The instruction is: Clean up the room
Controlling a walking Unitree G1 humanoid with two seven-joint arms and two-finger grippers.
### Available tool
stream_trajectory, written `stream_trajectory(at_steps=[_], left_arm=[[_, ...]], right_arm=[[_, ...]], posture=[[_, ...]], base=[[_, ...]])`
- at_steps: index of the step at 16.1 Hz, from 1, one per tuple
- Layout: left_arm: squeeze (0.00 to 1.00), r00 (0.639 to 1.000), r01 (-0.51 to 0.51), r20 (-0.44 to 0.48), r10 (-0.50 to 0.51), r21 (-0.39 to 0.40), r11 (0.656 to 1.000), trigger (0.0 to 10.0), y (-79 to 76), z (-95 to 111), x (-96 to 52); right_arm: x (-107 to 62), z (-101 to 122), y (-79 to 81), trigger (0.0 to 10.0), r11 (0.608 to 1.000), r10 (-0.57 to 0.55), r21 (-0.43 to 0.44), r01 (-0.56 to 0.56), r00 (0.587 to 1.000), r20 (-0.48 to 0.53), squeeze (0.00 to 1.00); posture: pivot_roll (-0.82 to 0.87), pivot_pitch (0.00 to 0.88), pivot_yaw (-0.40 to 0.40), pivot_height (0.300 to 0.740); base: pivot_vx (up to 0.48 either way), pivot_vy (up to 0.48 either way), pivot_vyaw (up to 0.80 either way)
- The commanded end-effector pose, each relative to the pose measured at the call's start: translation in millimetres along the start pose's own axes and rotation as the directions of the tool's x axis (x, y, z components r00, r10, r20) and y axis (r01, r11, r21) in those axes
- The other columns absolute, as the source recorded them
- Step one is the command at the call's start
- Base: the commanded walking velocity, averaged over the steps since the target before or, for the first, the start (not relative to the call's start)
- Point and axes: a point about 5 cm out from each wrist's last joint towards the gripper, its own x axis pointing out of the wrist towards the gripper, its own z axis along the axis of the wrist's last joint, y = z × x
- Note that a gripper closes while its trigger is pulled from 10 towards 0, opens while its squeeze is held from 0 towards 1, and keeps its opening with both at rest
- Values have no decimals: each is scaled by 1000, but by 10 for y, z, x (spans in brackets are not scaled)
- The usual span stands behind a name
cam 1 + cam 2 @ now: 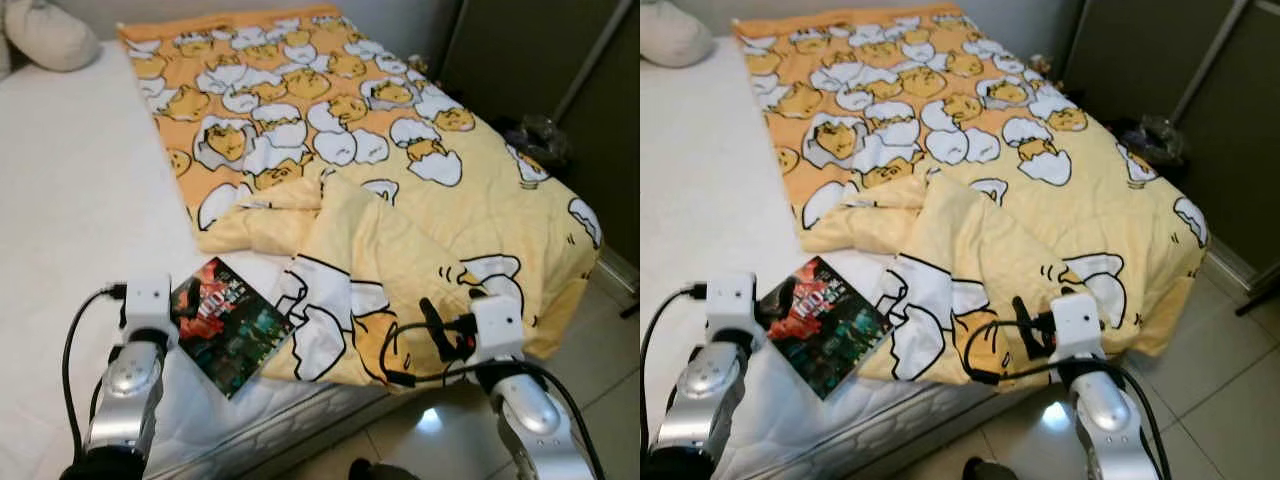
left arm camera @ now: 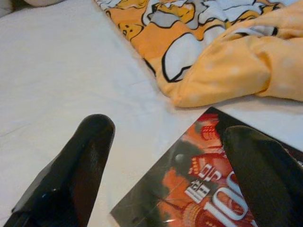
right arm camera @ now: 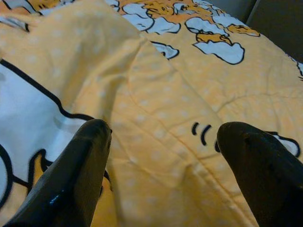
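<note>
We see book (image 1: 229, 325) glossy, dark w/ red print, flat on white mattress (image 1: 70, 220), near edge, one corner on top of quilt | quilt (image 1: 400, 200) soft yellow egg-print, crumpled, overhangs bed foot | L gripper (image 2: 165, 161) jaws apart over book edge | R gripper (image 3: 161, 156) jaws apart over quilt fold | pillow (image 1: 50, 35) cut off at frame.

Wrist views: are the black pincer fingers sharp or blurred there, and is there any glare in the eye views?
Left wrist view: the near fingers look soft, the book cover readable. Right wrist view: fingers blurred, the blanket clearer. Left eye view: a bright glare spot on the floor tile.
</note>
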Motion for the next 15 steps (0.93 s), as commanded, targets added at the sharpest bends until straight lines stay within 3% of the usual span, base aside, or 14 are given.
stream_trajectory(at_steps=[1,4,7,9,11,13,15], left_arm=[[0,999,29,-25,-29,-6,1000,10000,-73,-63,-41],[0,997,79,26,-79,2,997,10000,-208,4,-97],[0,998,57,32,-57,-11,998,10000,-209,47,-79],[0,999,30,42,-29,-30,999,10000,-204,102,-39],[0,1000,-19,1,20,-117,993,10000,-145,84,-34],[0,999,-21,-27,17,-155,988,10000,-119,50,-33],[0,990,52,-110,-83,-263,964,10000,-245,-43,-6]], right_arm=[[9,-10,18,10000,1000,9,-3,-9,1000,-5,0],[73,18,83,10000,999,35,3,-35,999,7,0],[221,76,146,10000,997,71,10,-71,997,27,0],[302,118,178,10000,995,103,2,-103,994,41,0],[392,139,195,10000,993,121,2,-121,992,48,0],[460,150,229,10000,992,127,6,-127,991,52,0],[515,169,269,10000,990,139,11,-140,988,63,0]], posture=[[-80,23,-30,740],[-51,0,-57,740],[-13,0,-81,740],[24,0,-105,740],[56,0,-117,740],[77,0,-123,740],[81,0,-124,740]], base=[[0,0,0],[0,154,0],[0,463,0],[0,0,0],[0,0,0],[0,0,0],[0,0,0]])
